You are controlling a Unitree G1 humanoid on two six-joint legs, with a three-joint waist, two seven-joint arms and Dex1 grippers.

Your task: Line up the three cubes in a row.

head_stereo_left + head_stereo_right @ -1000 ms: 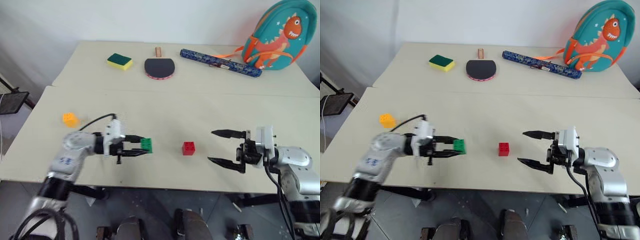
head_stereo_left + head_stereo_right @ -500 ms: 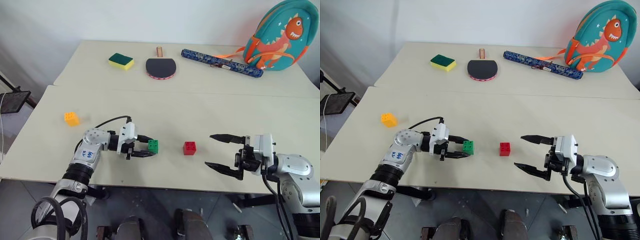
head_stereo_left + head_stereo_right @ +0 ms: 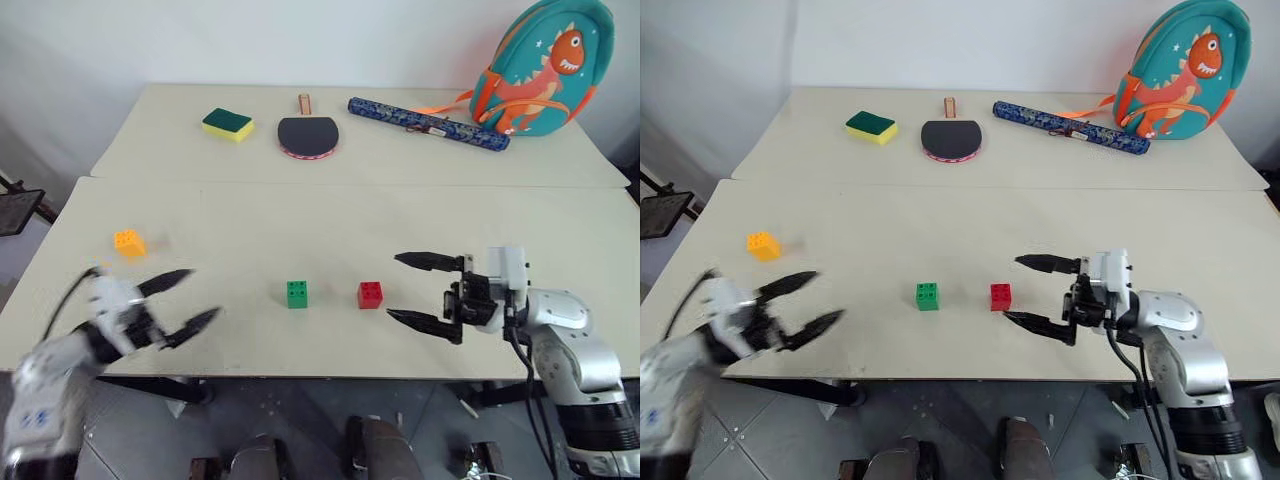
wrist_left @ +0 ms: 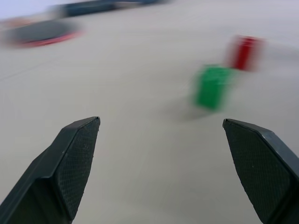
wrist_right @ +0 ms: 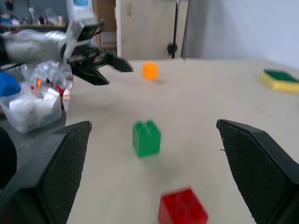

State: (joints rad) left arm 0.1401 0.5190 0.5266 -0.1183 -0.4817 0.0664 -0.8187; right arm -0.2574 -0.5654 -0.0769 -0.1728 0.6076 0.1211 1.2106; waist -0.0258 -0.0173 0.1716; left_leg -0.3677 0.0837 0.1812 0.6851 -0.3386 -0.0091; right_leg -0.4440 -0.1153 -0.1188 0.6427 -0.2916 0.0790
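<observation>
Green cube (image 3: 297, 293) now released at lower centre, just beside red cube (image 3: 370, 294); left gripper (image 3: 185, 299) withdrawn lower left, jaws apart. Right gripper (image 3: 422, 291) spread. Orange-yellow cube (image 3: 128, 242) still far left, unaligned.

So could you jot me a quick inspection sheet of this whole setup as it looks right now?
Surface: two pale tables pushed together.
Job's things: green cube and red cube side by side, apart; orange cube off toward the left edge.
Clutter: sponge, paddle, long blue pouch, dinosaur backpack on the far table.
Grippers: left gripper open, empty; right gripper open, empty, beside the red cube.
Cables: black cable on the right arm.
Surroundings: white wall, grey floor.
</observation>
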